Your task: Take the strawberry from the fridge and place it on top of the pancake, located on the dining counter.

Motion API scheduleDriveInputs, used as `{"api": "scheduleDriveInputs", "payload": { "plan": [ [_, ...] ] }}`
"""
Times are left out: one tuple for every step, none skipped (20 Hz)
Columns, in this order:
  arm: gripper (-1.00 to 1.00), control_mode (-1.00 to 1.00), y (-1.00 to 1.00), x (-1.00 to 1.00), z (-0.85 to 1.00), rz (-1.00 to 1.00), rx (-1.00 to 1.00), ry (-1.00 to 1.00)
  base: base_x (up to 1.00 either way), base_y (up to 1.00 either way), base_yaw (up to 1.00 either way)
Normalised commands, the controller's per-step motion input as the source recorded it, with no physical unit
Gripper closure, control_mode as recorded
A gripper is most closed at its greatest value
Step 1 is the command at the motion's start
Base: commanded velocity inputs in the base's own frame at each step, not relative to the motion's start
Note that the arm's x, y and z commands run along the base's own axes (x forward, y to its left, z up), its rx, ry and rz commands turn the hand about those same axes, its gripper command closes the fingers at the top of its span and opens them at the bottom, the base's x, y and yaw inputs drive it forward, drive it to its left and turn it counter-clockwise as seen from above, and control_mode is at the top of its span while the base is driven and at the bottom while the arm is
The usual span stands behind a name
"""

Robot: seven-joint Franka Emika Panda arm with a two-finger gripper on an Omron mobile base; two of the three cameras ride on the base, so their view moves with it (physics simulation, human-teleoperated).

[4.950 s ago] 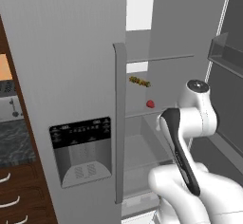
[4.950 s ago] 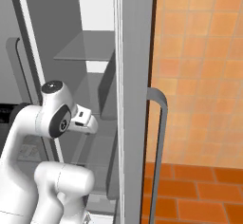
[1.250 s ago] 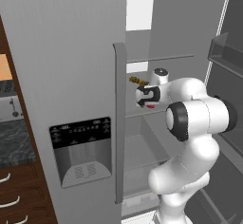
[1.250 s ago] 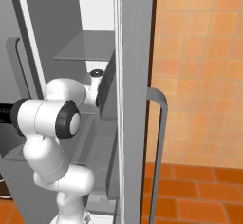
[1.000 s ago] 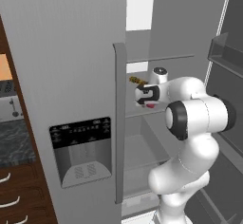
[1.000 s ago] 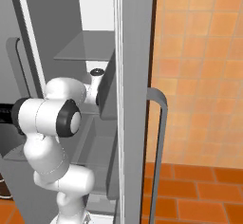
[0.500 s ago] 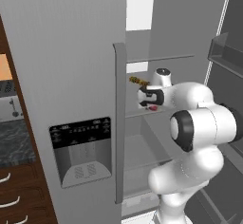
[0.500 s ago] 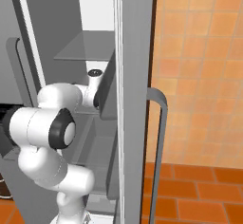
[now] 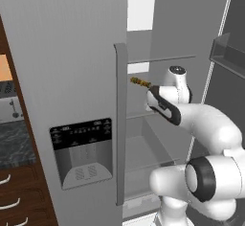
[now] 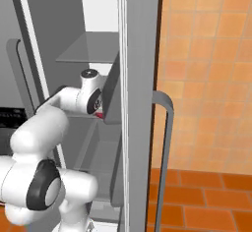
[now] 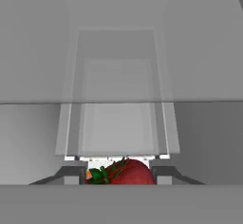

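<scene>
The strawberry (image 11: pixel 127 172) is red with green leaves and sits low in the hand view, pinched between the two dark fingertips (image 11: pixel 71 172). My gripper (image 11: pixel 117 173) is shut on it. In the right base view a speck of the red strawberry (image 10: pixel 100 114) shows just under the hand, inside the fridge (image 10: pixel 54 34). From the left base view my arm reaches into the open right side of the grey fridge (image 9: pixel 62 52), over the middle glass shelf, and the white hand (image 9: pixel 165 103) hides the fruit. The pancake and the dining counter are out of view.
A yellow-brown skewer (image 9: pixel 139 81) lies on the same shelf, just left of the hand. The closed left door carries a long handle (image 9: pixel 120 124) and a black dispenser panel (image 9: pixel 82 153). The open right door (image 10: pixel 140 103) with its handle (image 10: pixel 165 152) stands close beside the hand.
The jaws have shut on the strawberry. The hand has stayed at the shelf, while the elbow has rolled over and swung toward the camera.
</scene>
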Motion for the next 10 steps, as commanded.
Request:
{"api": "scheduleDriveInputs", "payload": {
  "plan": [
    [1.00,-1.00,0.00,-0.79,0.71,0.00,0.00,0.00,0.00,0.00,0.00],
    [1.00,-1.00,0.01,-0.76,0.60,0.00,0.00,0.00,0.00,0.00,0.00],
    [1.00,-1.00,0.00,-0.79,0.53,0.00,0.00,0.00,0.00,0.00,0.00],
    [1.00,-1.00,0.00,-0.91,0.51,0.00,0.00,0.00,0.00,0.00,0.00],
    [1.00,-1.00,0.00,-0.97,0.41,0.00,0.00,0.00,0.00,0.00,0.00],
    [1.00,-1.00,0.04,-0.94,0.45,-0.01,0.01,0.00,0.00,0.00,0.00],
    [1.00,-1.00,0.18,-0.89,0.48,-0.03,0.00,0.00,0.00,0.00,0.00],
    [1.00,-1.00,0.21,-0.81,0.51,-0.02,0.00,0.00,0.00,0.00,0.00],
    [1.00,-1.00,0.24,-0.81,0.54,-0.03,0.00,0.00,0.00,0.00,0.00],
    [1.00,-1.00,0.24,-0.84,0.52,-0.04,0.00,0.00,0.00,0.00,0.00]
  ]
}}
